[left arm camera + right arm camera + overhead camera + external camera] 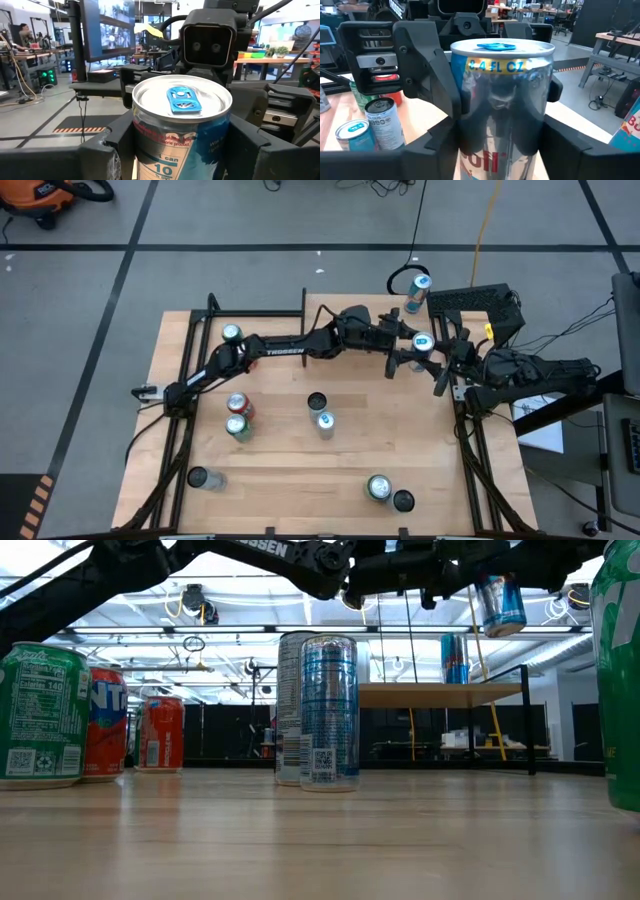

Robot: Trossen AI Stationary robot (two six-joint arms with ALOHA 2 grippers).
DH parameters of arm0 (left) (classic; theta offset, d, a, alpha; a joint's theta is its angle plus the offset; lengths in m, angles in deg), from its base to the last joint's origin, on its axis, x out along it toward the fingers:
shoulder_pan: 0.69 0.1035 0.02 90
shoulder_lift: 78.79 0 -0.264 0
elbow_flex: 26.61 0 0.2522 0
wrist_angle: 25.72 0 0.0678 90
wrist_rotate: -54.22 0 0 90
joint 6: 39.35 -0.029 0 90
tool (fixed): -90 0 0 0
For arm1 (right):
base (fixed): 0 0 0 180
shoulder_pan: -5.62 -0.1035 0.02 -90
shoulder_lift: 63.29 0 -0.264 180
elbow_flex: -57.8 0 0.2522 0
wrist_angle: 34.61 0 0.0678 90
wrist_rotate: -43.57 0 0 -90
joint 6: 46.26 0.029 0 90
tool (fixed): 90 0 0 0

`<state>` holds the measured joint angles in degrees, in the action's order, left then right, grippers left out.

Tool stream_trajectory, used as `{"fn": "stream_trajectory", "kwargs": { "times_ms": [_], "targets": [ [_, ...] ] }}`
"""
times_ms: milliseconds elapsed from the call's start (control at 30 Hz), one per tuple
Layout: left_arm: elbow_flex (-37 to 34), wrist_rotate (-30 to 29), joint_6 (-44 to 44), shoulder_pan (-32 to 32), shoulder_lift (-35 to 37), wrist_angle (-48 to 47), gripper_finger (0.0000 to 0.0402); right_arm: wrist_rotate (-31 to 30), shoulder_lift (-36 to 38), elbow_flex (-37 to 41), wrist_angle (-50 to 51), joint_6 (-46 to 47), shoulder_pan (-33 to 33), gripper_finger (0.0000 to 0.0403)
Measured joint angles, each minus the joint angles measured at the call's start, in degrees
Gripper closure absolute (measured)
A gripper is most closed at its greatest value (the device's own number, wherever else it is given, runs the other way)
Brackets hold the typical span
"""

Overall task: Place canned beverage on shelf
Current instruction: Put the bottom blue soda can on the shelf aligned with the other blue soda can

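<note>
Here both the left tool (pixel 405 350) and right tool (pixel 440 352) are clasping one upright can (pixel 421 342), the shelf (pixel 468 302) lying nearer the right arm.

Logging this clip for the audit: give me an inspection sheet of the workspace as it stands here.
Surface: light wooden tabletop, cans scattered over it.
Job's things: silver-and-blue beverage can held in the air; small wood-topped shelf on black legs already carries one blue can.
Clutter: red soda can, green soda can, tall silver can, several more cans.
Grippers: left gripper shut on the held can; right gripper at the same can from the opposite side.
Cables: yellow cable on the floor; black looped cable by the table's far edge.
Surroundings: grey floor with black tape lines; orange shop vacuum.
</note>
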<state>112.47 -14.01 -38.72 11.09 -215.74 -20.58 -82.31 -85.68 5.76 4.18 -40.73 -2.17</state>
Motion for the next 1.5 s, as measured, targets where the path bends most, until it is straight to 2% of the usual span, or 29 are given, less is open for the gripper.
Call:
{"fn": "stream_trajectory", "kwargs": {
  "times_ms": [133, 267, 467, 567, 767, 1067, 1200, 1500],
  "targets": [
    [0.0, -0.2, -0.1, 0.0, 0.0, 0.0, 0.0189, 0.0, 0.0, 0.0, 0.0, -0.4, 0.0, 0.0205],
    [0.0, -0.2, -0.9, 0.2, 0.0, -1.5, 0.0175, 0.2, 0.7, 0.7, 0.2, -1.2, 0.0, 0.0186],
    [-0.1, 0.7, -2.7, 2.4, 2.6, -11.9, 0.0132, -1.1, 6.7, 6.5, -3.0, -4.1, 0.2, 0.0186],
    [-0.1, 2.1, -4.1, 4.3, 5.1, -15.6, 0.0118, -0.9, 10.6, 8.8, -7.1, -7.2, 1.2, 0.0186],
    [0.0, 2.7, -7.2, 6.7, 10.8, -26.0, 0.0115, 1.6, 17.0, 12.8, -13.8, -11.1, 3.2, 0.0183],
    [-0.8, 3.3, -11.7, 7.4, 16.5, -41.7, 0.0115, 1.7, 17.9, 22.2, -33.7, -20.3, 7.9, 0.0182],
    [-5.6, 2.0, -11.5, 7.4, 18.3, -40.4, 0.0114, 6.8, 17.8, 22.5, -33.7, -19.7, 11.9, 0.0182],
    [-24.9, 0.6, -8.5, 7.7, 27.4, -24.4, 0.0114, 13.6, 16.3, 20.2, -29.1, -17.3, 21.5, 0.0181]
  ]
}}
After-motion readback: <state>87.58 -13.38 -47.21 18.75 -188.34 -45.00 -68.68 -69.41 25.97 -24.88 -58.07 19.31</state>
